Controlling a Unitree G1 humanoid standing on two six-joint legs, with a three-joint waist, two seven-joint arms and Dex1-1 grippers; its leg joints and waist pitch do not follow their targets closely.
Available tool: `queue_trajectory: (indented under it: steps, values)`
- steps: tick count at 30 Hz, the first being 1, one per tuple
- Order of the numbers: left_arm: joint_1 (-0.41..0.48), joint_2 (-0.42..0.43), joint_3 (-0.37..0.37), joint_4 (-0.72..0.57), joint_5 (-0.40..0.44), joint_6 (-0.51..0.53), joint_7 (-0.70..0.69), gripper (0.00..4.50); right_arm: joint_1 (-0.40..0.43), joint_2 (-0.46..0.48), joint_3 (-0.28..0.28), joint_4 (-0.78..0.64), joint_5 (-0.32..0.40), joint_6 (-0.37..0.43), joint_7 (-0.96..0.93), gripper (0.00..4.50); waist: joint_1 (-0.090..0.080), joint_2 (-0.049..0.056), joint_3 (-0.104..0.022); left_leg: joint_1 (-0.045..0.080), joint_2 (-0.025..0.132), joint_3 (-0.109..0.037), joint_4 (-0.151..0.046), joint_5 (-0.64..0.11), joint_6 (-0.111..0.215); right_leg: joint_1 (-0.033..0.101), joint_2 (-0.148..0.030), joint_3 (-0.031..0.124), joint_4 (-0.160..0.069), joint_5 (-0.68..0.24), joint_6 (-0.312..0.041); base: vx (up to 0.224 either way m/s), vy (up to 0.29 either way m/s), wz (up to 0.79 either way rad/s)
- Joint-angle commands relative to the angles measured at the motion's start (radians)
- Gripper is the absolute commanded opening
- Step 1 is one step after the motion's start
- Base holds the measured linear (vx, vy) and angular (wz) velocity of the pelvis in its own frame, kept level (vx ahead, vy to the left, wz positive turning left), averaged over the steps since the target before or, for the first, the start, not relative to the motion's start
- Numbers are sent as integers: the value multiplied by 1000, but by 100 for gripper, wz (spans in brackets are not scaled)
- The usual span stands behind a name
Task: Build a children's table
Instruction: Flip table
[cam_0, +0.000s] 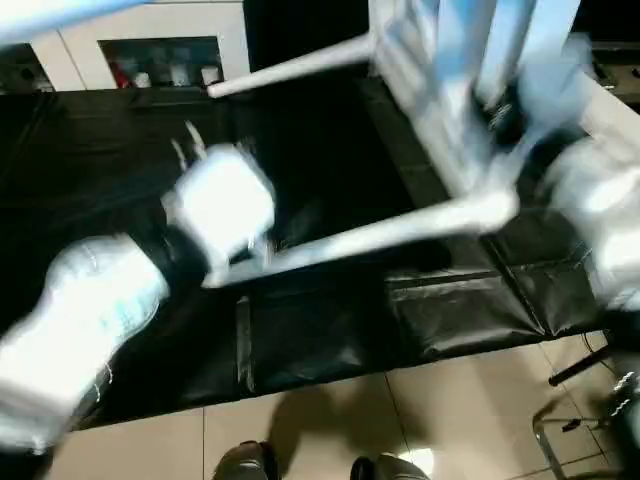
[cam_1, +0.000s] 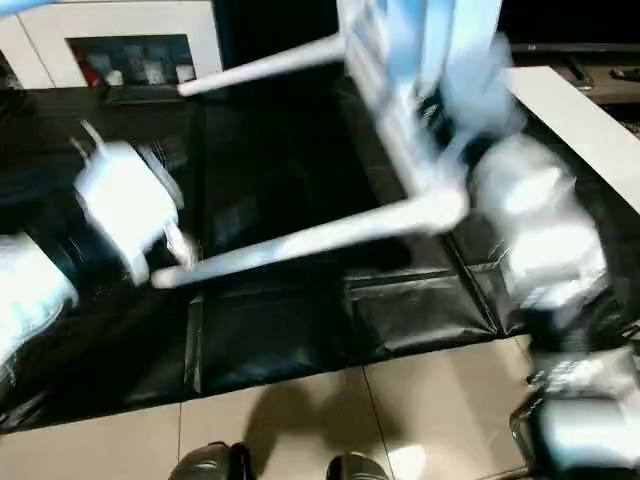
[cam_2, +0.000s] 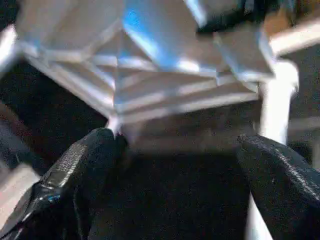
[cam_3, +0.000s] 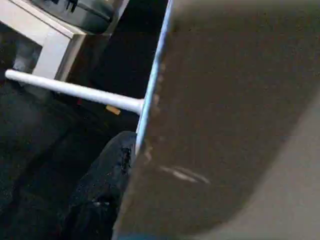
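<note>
The children's table is tipped on its side, its white top (cam_0: 440, 90) upright at the right. Two white legs point left over the black mat: the upper leg (cam_0: 290, 68) and the lower leg (cam_0: 370, 235). My left gripper (cam_2: 170, 165) is open, its black fingers (cam_2: 85, 165) wide apart with nothing between them, facing the ribbed underside of the top (cam_2: 165, 95) beside a leg (cam_2: 275, 100). My right gripper (cam_3: 137, 145) is shut on the top's edge (cam_3: 150, 100). One finger (cam_3: 105, 185) shows on the leg side; the other is hidden behind the flat face.
A black mat (cam_0: 330, 320) covers the work table under the children's table, with beige tiles (cam_0: 420, 420) in front of it. A white cabinet (cam_0: 170, 40) stands at the back left and a white bench (cam_1: 580, 120) at the right. My feet (cam_0: 245, 462) show at the bottom edge.
</note>
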Motion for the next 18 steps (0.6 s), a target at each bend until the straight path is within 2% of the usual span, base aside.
queue_trajectory:
  steps: [1, 3, 4, 5, 6, 11, 13, 15, 16, 18]
  values:
    - [-42, 0, 17, -27, -13, -36, -22, 429, -27, -94, 107, -1, -194, -84, 50, 201, -5, -27, -73, 26, 81, -31, -51, -114, 22, 49, -88, 60, -72, -180, -186, 0, 0, 0]
    - [-83, -18, 39, -24, -1, -60, -1, 446, -55, -111, 120, 21, -195, -89, 70, 201, -7, -32, -73, 27, 81, -29, -50, -120, 28, 48, -87, 60, -72, -185, -190, 0, 0, 0]
    - [-125, -42, 74, -23, -15, -89, 18, 450, -82, -119, 124, 45, -197, -92, 85, 201, -7, -31, -73, 26, 81, -29, -49, -119, 28, 49, -88, 60, -73, -187, -192, 0, 0, 0]
    - [-128, -42, 75, -22, -13, -93, 19, 450, -83, -119, 125, 46, -197, -92, 87, 202, -8, -33, -73, 25, 81, -29, -48, -120, 28, 50, -88, 60, -74, -191, -193, 0, 0, 0]
    - [-151, -45, 90, -11, 18, -139, 30, 450, -102, -122, 129, 64, -200, -94, 103, 202, -7, -36, -73, 23, 81, -29, -47, -119, 31, 51, -88, 60, -74, -199, -188, 0, 0, 0]
    - [-156, -27, 95, 22, 84, -203, 28, 450, -122, -117, 140, 93, -197, -106, 128, 202, -6, -33, -73, 26, 84, -29, -48, -126, 30, 44, -87, 60, -76, -224, -178, 0, 0, 0]
    - [-154, 9, 80, 48, 178, -227, 43, 450, -127, -115, 146, 103, -193, -112, 132, 202, -6, -29, -73, 28, 86, -30, -49, -138, 24, 42, -87, 60, -78, -234, -177, 0, 0, 0]
    - [-147, 34, 83, 71, 263, -239, 87, 450, -130, -116, 147, 108, -192, -115, 134, 202, -9, -32, -71, 28, 86, -31, -50, -156, 10, 42, -87, 61, -78, -252, -162, 0, 0, 0]
    - [-138, 51, 95, 90, 331, -245, 131, 450, -133, -118, 147, 111, -192, -117, 136, 202, -8, -29, -73, 29, 88, -32, -51, -155, 6, 41, -88, 62, -77, -246, -163, 0, 0, 0]
    - [-104, 68, 133, 109, 424, -204, 212, 450, -138, -126, 145, 119, -196, -122, 141, 202, -11, -30, -74, 26, 87, -32, -50, -150, 5, 43, -87, 61, -73, -223, -165, 0, 0, 0]
